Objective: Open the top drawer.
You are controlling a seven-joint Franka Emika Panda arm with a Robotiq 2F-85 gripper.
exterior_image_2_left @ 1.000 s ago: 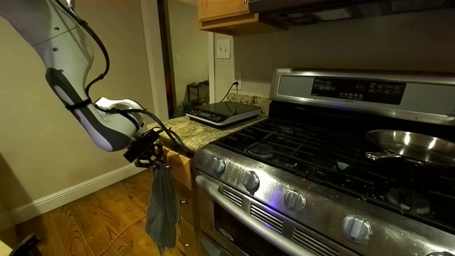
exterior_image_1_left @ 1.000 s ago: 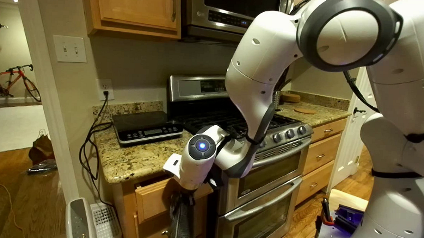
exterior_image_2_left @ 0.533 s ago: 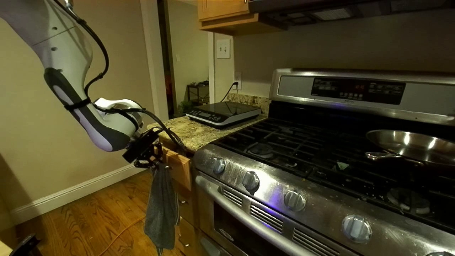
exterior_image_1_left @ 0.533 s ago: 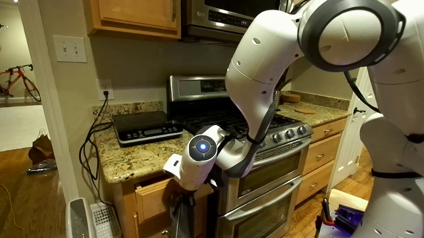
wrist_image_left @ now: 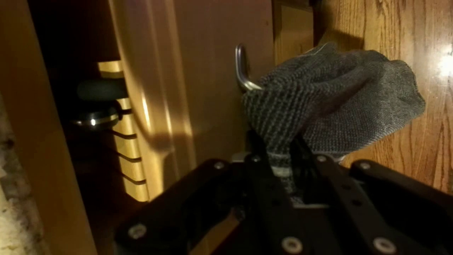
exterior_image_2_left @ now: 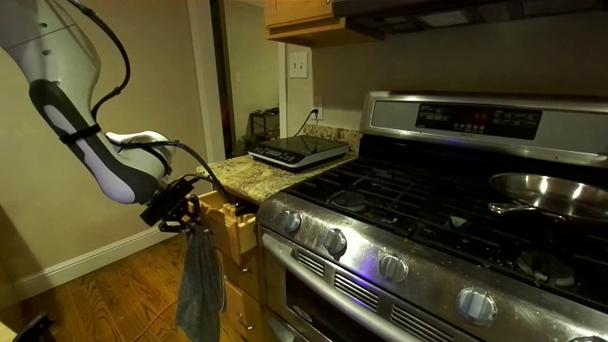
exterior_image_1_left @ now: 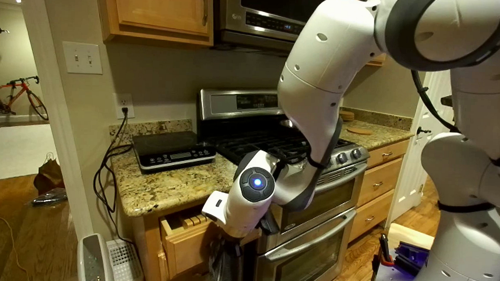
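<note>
Top drawer [exterior_image_1_left: 188, 250]: out from the cabinet [exterior_image_1_left: 149, 237] it stands, just below the edge of the counter [exterior_image_1_left: 161, 191], its inside showing in both exterior views!
Hand [wrist_image_left: 278, 150]: clamped on the grey towel [exterior_image_2_left: 199, 285], cloth bunched tight between the dark fingers [wrist_image_left: 255, 145], right in front of the drawer face.
Handle [wrist_image_left: 241, 73]: one curved metal end peeks out in the wrist view, the rest lost under the cloth; whether the hand pinches it too, I cannot tell.
Towel drape: down it hangs, in front of the lower drawers [exterior_image_2_left: 242, 280].
Wooden slots [wrist_image_left: 130, 156]: a pale row inside the drawer, two dark rounded things [wrist_image_left: 101, 90] right beside them.
Arm [exterior_image_1_left: 323, 60]: bent over the drawer, a blue light [exterior_image_1_left: 257, 182] glowing near its end.
Portable cooktop [exterior_image_2_left: 299, 151]: sitting flat on the counter, near the stove [exterior_image_2_left: 361, 251].
Stove front: steel, right next to the cabinet, and there's a shiny pan [exterior_image_2_left: 555, 194] on the grates, well apart from the hand.
</note>
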